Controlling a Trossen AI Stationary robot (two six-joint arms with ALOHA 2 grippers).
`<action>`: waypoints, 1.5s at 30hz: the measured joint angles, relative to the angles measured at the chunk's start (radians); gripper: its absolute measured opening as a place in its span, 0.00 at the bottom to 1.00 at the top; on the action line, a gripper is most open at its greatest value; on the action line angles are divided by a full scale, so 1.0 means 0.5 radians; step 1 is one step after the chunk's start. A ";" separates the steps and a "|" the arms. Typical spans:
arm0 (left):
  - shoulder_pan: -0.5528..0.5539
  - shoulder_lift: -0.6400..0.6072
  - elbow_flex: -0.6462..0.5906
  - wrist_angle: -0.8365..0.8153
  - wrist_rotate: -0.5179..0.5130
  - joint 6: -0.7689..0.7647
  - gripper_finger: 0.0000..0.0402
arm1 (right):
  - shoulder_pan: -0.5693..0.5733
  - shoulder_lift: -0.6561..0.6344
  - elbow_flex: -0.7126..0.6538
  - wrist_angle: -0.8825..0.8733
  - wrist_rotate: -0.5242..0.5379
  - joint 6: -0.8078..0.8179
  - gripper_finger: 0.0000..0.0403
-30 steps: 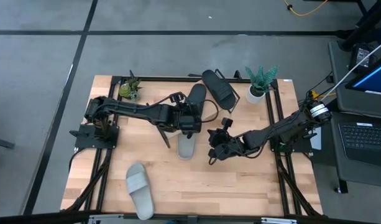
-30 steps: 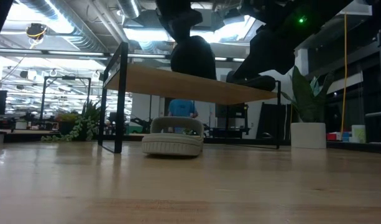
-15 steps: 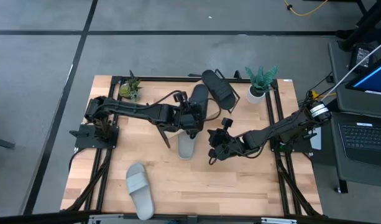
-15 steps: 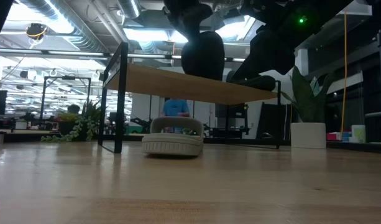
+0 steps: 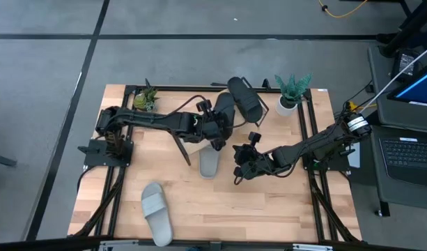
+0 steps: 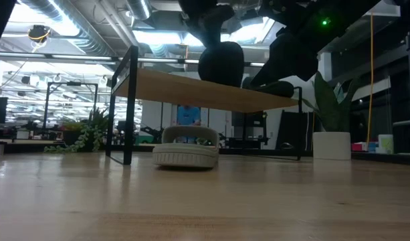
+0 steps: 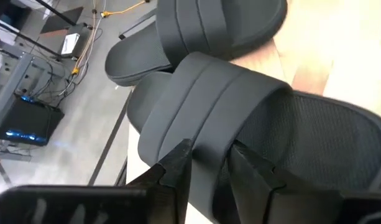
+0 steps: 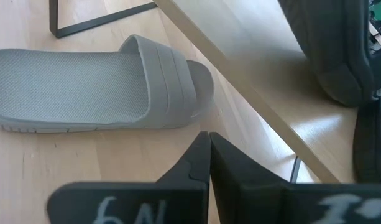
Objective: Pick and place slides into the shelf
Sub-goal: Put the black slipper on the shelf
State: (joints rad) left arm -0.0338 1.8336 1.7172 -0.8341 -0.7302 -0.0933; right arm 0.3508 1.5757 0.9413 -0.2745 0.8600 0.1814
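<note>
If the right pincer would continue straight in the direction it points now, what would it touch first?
Probably the grey slide lying on the table partly under the shelf. The right pincer, shut, points near its strap end, close to the shelf's edge; the depth is unclear, so it might pass just beside the toe.

I note two black slides (image 5: 237,103), two light grey slides (image 5: 156,212), pale wood shelf (image 6: 211,92), black frame
</note>
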 joint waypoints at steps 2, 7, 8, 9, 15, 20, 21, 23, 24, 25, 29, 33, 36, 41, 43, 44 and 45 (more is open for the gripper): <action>0.015 0.000 0.000 0.025 0.044 0.000 0.25 | 0.000 0.000 0.000 0.000 0.000 0.000 0.02; 0.051 0.000 0.000 0.087 0.306 -0.003 0.27 | 0.002 0.000 0.000 0.000 0.000 0.001 0.02; 0.054 0.000 0.000 0.091 0.326 -0.004 0.27 | 0.002 0.000 0.000 0.000 0.000 0.000 0.02; 0.055 0.000 0.000 0.091 0.331 -0.004 0.27 | 0.002 0.000 0.000 0.000 0.000 0.000 0.02; 0.056 0.000 -0.001 0.117 0.333 -0.002 0.27 | 0.002 0.000 0.000 0.000 -0.001 0.001 0.02; 0.056 0.000 -0.001 0.223 0.337 0.045 0.27 | 0.002 0.000 0.000 0.000 -0.001 0.001 0.02; 0.055 0.000 -0.001 0.243 0.335 0.048 0.27 | 0.002 0.000 0.000 0.000 -0.001 0.001 0.02; 0.056 0.000 -0.001 0.271 0.333 0.050 0.27 | 0.002 0.000 0.000 0.000 -0.001 0.001 0.02; 0.056 0.000 -0.001 0.278 0.332 0.050 0.27 | 0.002 0.000 0.000 0.000 -0.001 0.001 0.02; 0.056 0.000 -0.001 0.288 0.332 0.051 0.27 | 0.002 0.000 0.000 0.000 -0.006 0.001 0.02; 0.056 0.000 -0.001 0.301 0.333 0.051 0.27 | 0.002 0.000 0.000 0.000 -0.048 -0.001 0.02; 0.052 0.000 -0.001 0.300 0.332 0.154 0.27 | 0.003 -0.001 0.000 0.000 -0.049 -0.002 0.02; 0.032 -0.012 -0.001 0.296 0.333 0.242 0.27 | 0.015 -0.001 0.000 0.000 -0.049 -0.010 0.02; -0.022 -0.089 -0.001 0.290 0.334 0.363 0.27 | 0.068 -0.001 0.000 0.001 -0.049 -0.065 0.02; -0.044 -0.139 -0.001 0.275 0.334 0.391 0.27 | 0.086 -0.001 0.000 0.001 -0.049 -0.080 0.02; -0.056 -0.168 -0.001 0.242 0.335 0.409 0.27 | 0.096 -0.001 0.000 0.001 -0.049 -0.102 0.02; -0.066 -0.191 0.000 0.215 0.333 0.416 0.27 | 0.106 -0.001 0.000 0.001 -0.049 -0.114 0.02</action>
State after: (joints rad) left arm -0.0666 1.7381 1.7171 -0.7265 -0.5639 0.1146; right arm 0.4037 1.5753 0.9413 -0.2740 0.8356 0.1245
